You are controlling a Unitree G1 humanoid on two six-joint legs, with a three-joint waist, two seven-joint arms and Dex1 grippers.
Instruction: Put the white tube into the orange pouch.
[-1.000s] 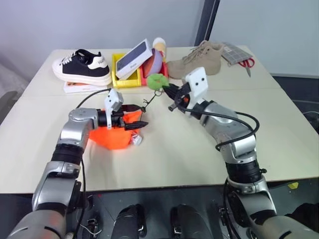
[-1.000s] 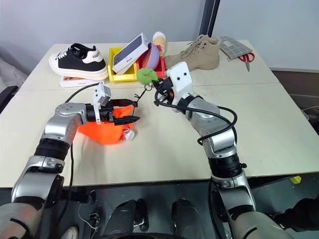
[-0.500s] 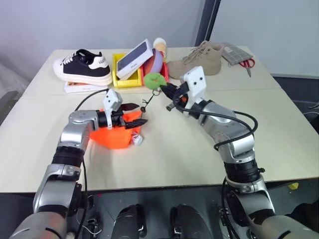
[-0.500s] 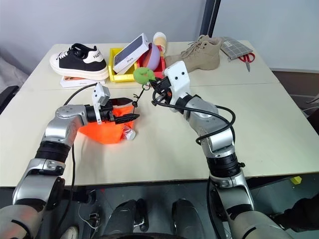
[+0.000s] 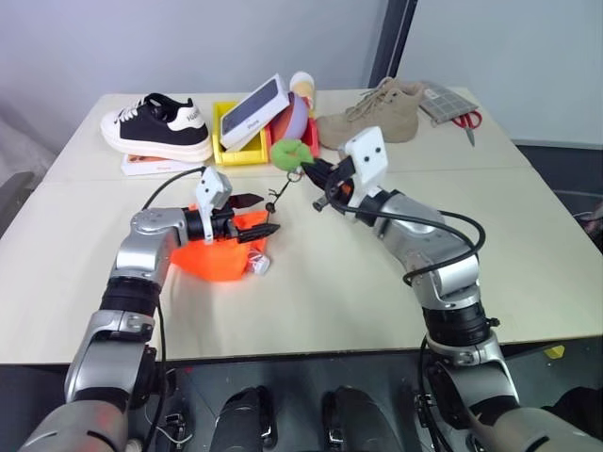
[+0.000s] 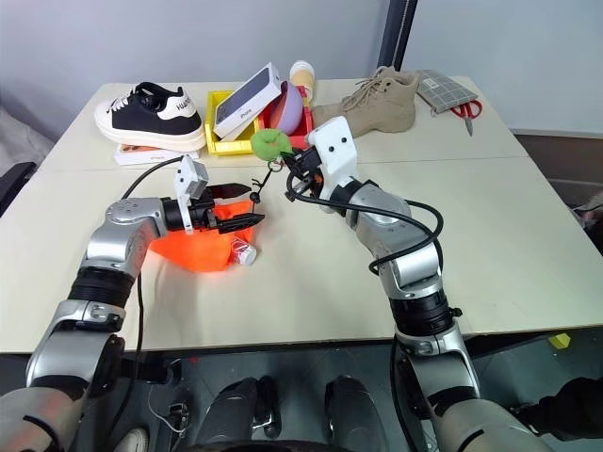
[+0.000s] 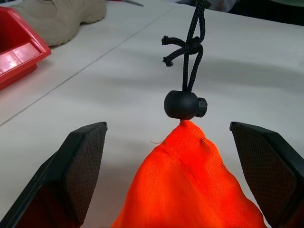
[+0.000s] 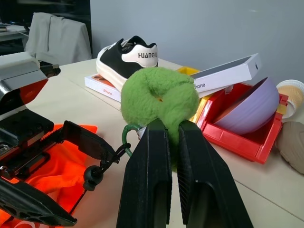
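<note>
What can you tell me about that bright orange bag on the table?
The orange pouch is soft, crumpled fabric lying on the table. A black cord with a round toggle rises from its gathered neck to a fuzzy green disc, gripped by the right pincer. The left pincer straddles the neck, open.

At the far side of the pale worktop (image 5: pixel 311 282) a black and white sneaker (image 5: pixel 155 124) rests on a flat white box with orange print (image 5: pixel 141 166). Just beside it sit a yellow bin (image 5: pixel 237 146) and a red bin (image 6: pixel 283 118); a white phone box (image 5: pixel 252 111) leans across the yellow one, and a lilac bowl (image 6: pixel 290 104) stands tilted in the red one, with a cream cylinder (image 6: pixel 301 73) behind. Further right lie a tan boot (image 5: pixel 372 113), a grey checked pouch (image 5: pixel 441 100) and red-handled scissors (image 5: pixel 468 121)
</note>
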